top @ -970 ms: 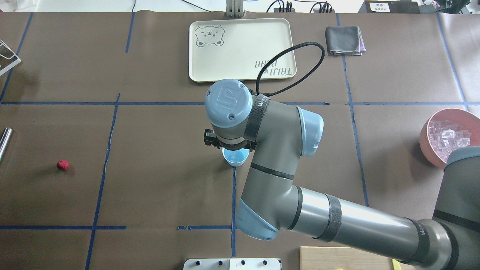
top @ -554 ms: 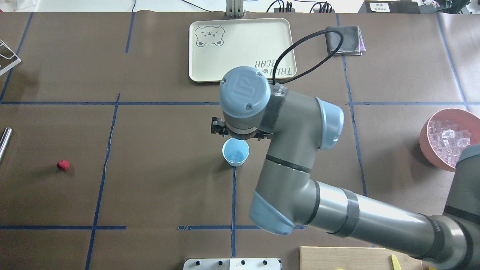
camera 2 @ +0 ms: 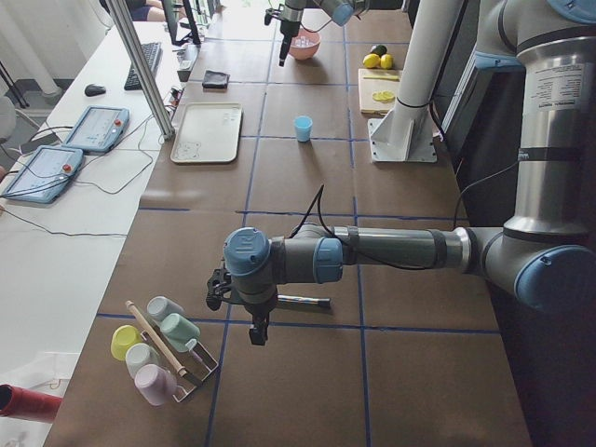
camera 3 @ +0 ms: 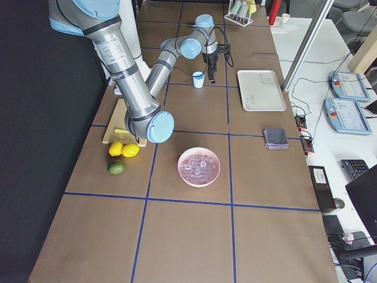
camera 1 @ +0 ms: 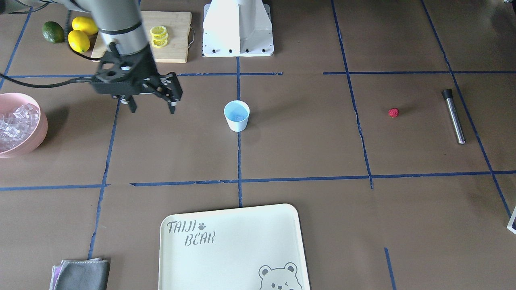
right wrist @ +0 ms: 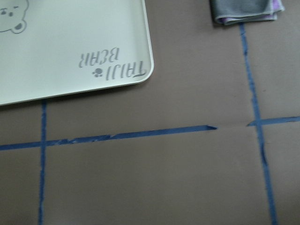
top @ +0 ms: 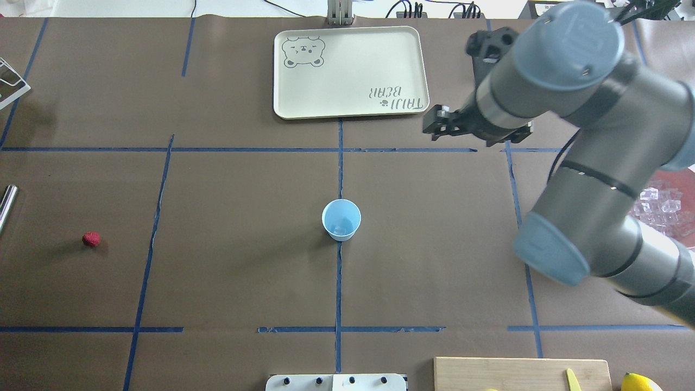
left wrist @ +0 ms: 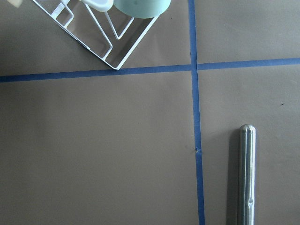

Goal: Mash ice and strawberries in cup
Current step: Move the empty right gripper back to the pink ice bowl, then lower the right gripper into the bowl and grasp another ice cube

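Note:
The light-blue cup (camera 1: 236, 116) stands upright at the table's middle, and also shows in the overhead view (top: 341, 219); a faint glassy shape lies at its bottom. The ice (camera 1: 14, 121) fills a pink bowl (camera 1: 38, 135). The red strawberry (camera 1: 393, 112) lies alone on the table, and also shows in the overhead view (top: 91, 239). My right gripper (camera 1: 152, 108) is open and empty, held above the table between the bowl and the cup. My left gripper (camera 2: 256, 333) hangs by a steel rod (camera 1: 453, 117); I cannot tell whether it is open or shut.
A cream tray (top: 347, 70) lies at the far side, with a grey cloth (camera 1: 80, 274) beside it. A wooden board (camera 1: 177, 40) with lemon slices, two lemons (camera 1: 80, 34) and a lime stand near the robot's base. A white cup rack (left wrist: 108, 47) stands at the left end.
My right arm has swung away from above the cup toward the right and far side, nearer the pink bowl. The cup is now uncovered and has not moved.

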### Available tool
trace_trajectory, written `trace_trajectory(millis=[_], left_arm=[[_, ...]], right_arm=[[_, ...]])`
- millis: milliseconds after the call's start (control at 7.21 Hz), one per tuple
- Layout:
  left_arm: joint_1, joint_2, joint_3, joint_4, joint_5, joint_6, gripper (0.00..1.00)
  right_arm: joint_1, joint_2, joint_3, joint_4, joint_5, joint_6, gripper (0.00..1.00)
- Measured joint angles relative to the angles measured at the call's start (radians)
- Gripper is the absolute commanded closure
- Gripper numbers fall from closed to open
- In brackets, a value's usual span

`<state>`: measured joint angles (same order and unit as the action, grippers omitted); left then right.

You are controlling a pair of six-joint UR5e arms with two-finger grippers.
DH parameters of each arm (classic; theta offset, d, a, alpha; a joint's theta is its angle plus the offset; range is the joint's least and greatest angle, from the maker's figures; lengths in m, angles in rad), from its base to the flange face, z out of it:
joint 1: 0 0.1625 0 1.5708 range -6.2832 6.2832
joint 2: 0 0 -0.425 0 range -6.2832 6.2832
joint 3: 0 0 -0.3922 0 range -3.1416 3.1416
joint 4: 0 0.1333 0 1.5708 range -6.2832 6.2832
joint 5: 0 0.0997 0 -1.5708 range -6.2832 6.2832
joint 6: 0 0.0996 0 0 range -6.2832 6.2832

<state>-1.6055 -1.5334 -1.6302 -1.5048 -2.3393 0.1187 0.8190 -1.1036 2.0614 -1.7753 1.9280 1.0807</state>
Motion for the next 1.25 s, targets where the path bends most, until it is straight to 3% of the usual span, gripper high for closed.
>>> trace_trajectory(millis=[277, 693, 970, 1248], left_arm=[[0.000, 0.000, -0.005, 0.000, 0.000, -0.002, 0.00], [-0.001, -0.001, -0.007, 0.000, 0.000, -0.001, 0.00], [-0.001, -0.001, -0.008, 0.000, 0.000, -0.001, 0.00], [-0.001, -0.001, -0.009, 0.000, 0.000, -0.001, 0.00]], right_arm=[[0.187, -0.198, 0.063, 0.034, 0.133, -0.244, 0.01], [0.324, -0.507, 0.026, 0.343, 0.240, -0.397, 0.01], [0.341, -0.574, -0.077, 0.510, 0.261, -0.407, 0.02], [0.343, -0.589, -0.139, 0.544, 0.266, -0.405, 0.12]])
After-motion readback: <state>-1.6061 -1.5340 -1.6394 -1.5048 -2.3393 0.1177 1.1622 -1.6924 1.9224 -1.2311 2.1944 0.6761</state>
